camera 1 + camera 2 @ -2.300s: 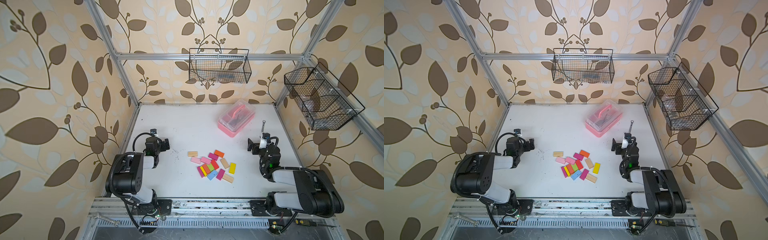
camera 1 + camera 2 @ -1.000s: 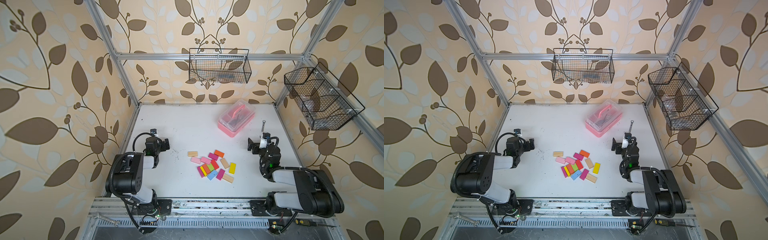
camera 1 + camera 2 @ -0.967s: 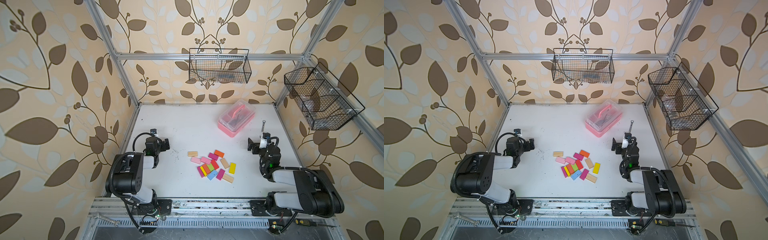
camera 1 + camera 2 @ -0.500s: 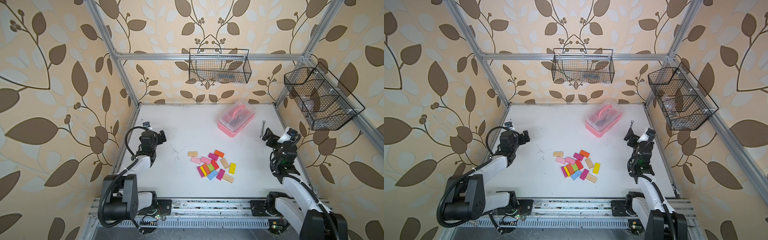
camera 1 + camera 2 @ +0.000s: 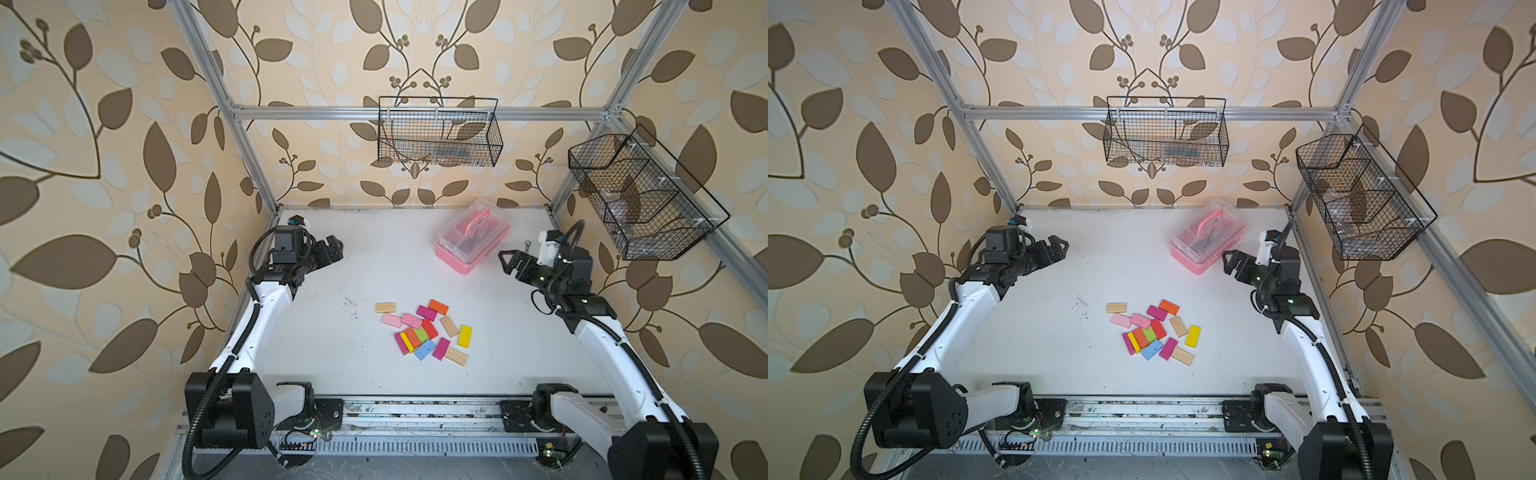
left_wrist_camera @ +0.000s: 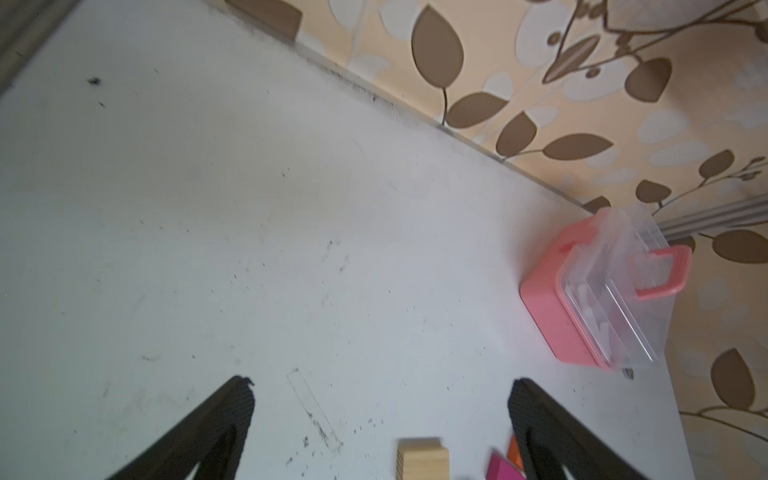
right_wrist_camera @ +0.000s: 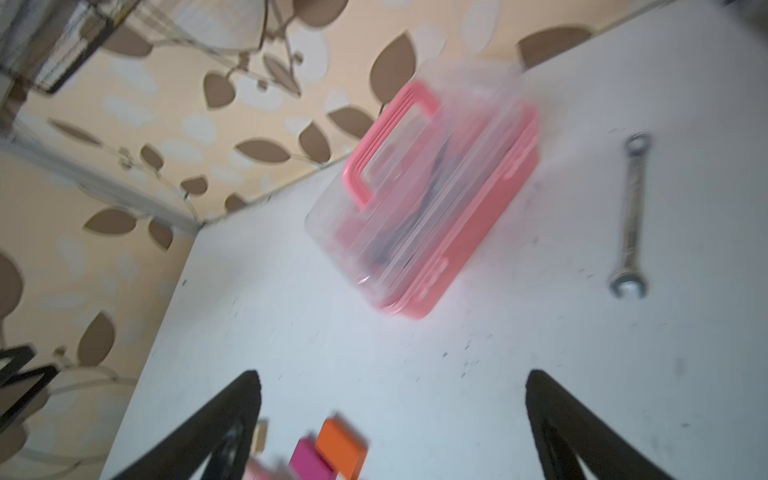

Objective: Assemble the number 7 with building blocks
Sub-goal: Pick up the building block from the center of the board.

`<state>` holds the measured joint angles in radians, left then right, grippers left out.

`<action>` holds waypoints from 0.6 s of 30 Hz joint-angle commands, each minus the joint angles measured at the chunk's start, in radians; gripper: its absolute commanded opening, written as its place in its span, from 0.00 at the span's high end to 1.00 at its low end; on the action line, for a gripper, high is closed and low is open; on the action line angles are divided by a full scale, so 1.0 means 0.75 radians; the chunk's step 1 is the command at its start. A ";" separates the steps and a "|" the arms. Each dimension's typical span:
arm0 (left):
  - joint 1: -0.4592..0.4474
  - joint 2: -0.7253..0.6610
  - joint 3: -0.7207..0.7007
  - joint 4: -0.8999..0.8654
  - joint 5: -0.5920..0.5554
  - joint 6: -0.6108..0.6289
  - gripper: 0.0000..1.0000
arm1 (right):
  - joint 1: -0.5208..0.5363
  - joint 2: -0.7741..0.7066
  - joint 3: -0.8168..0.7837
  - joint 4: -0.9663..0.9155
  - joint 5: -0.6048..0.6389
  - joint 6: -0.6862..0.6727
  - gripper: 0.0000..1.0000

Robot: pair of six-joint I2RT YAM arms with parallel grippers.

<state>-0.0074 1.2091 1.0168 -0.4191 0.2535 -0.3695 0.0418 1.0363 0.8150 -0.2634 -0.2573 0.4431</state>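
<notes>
Black and spread wide with nothing between its jaws, the left gripper [image 5: 335, 248] hangs over the white table [image 5: 353, 232], well to the left of the box [image 5: 471, 243]. The blocks [image 5: 429, 328] lie flat in a loose jumble in front of the box and a little to its left, well apart from both grippers. Pink, magenta, orange, red, yellow, green, blue and plain wood pieces are among them, some touching. One plain block sits alone at the cluster's left edge. The box has a pink base and handle under a clear lid. Dark and pale shapes show through the lid but cannot be told. Just to the right of the box's near corner the right gripper [image 5: 509, 262] is also spread and empty. Behind and above the box a wire basket [image 5: 438, 133] hangs on the back wall, and another [image 5: 640, 199], split into compartments, hangs on the wall to the box's right. Their contents are unclear. The left wrist view catches only a plain block [image 6: 423, 459] and a magenta corner between its jaws, with the box [image 6: 552, 307] beyond. The blurred right wrist view shows a wrench [image 7: 632, 216] lying beside the box [image 7: 436, 208], which both top views mostly hide behind the arm.
</notes>
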 commanded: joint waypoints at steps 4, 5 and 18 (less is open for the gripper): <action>-0.210 -0.082 0.062 -0.388 0.011 -0.013 0.01 | 0.315 0.092 0.088 -0.323 0.106 -0.043 0.00; -0.240 -0.079 0.058 -0.412 -0.006 -0.018 0.01 | 0.347 0.101 0.078 -0.319 0.112 -0.026 0.00; -0.491 0.282 0.111 -0.504 -0.148 -0.002 0.02 | 0.428 0.155 -0.005 -0.228 0.075 0.026 0.00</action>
<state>-0.3553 1.3861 1.0416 -0.7578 0.1913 -0.3729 0.3588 1.1484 0.8341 -0.4431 -0.1989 0.4522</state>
